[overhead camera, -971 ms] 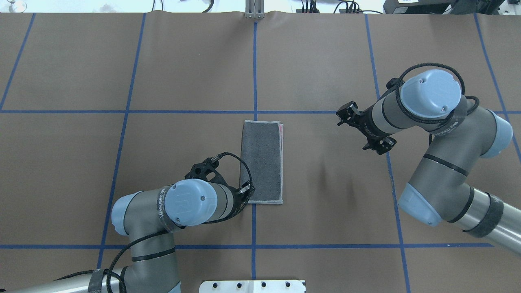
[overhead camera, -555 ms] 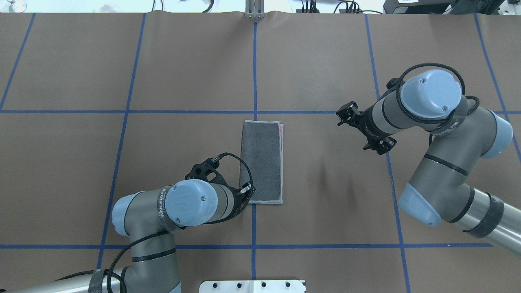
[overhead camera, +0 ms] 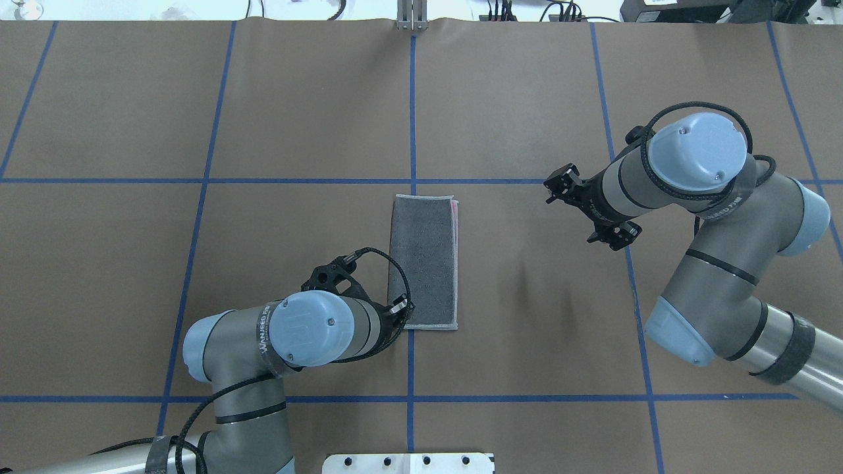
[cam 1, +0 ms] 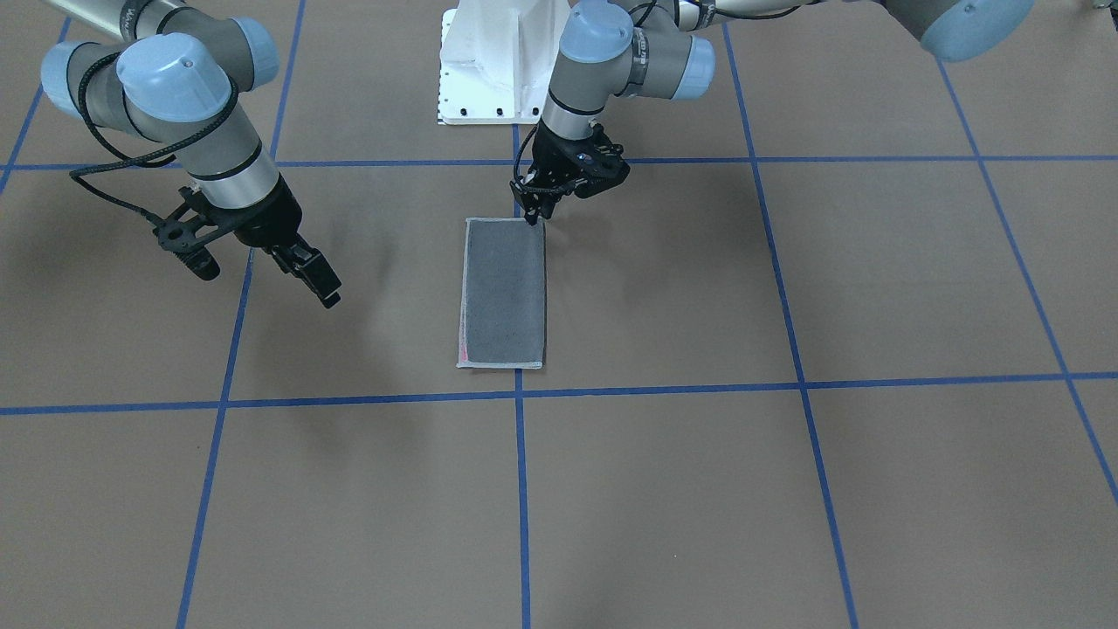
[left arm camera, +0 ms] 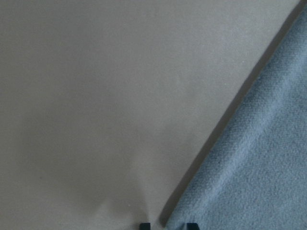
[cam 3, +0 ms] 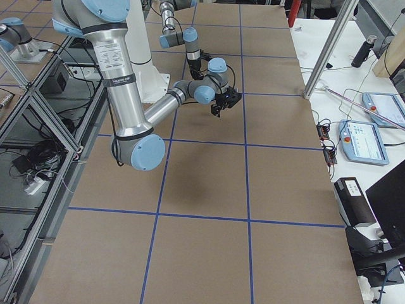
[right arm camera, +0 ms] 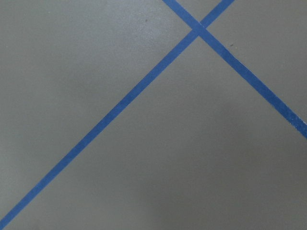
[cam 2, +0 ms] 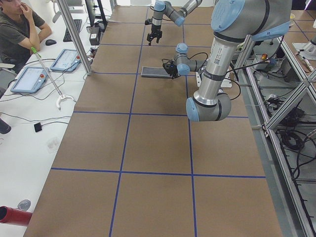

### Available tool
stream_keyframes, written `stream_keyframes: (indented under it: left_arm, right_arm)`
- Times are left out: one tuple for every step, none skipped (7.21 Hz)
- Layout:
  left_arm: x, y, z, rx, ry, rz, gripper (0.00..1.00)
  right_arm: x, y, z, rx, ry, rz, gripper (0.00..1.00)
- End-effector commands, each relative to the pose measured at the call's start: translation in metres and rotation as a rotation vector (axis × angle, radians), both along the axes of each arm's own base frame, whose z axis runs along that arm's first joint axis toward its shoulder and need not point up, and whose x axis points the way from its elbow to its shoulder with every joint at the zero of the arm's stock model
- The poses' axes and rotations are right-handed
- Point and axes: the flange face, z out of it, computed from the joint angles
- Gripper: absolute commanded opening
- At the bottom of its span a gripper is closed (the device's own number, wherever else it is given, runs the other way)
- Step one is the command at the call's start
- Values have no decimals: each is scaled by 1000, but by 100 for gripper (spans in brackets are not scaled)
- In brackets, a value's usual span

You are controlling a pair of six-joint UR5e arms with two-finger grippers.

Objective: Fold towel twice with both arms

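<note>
A person (cam 2: 19,27) sits by what looks like a tablet (cam 2: 30,79).

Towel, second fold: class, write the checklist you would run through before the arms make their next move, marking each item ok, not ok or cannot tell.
1. First fold done: the towel lies flat as a narrow strip, dark grey face up. Ok.
2. Layers lined up: only a thin pink sliver shows along one long edge. Ok.
3. Left arm in place: its jaws sit at the towel's robot-side corner. Ok.
4. Left jaws actually pinching the cloth: cannot tell.
5. Right arm in place: its jaws are open and well off to the side of the towel. Not ok.
</note>
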Motion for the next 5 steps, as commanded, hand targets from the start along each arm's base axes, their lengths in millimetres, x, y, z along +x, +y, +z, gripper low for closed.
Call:
stream_keyframes:
  left_arm:
    - [3, -1, 1, -1, -4, 0, 33]
    - [2, -2, 1, -1, -4, -1, 15]
    - [2, -2, 1, -1, -4, -2, 0]
    - [2, -3, 0, -1, -4, -3, 0]
    - [-1, -4, -3, 2, 3, -5, 0]
  right_arm:
    - [0, 0, 1, -1, 0, -2, 100]
    - [0, 0, 1, 0, 1, -1, 100]
    - [0, 0, 1, -1, 2, -1, 100]
    - [0, 0, 1, -1, 0, -2, 100]
    - [0, 0, 0, 0, 1, -1, 100]
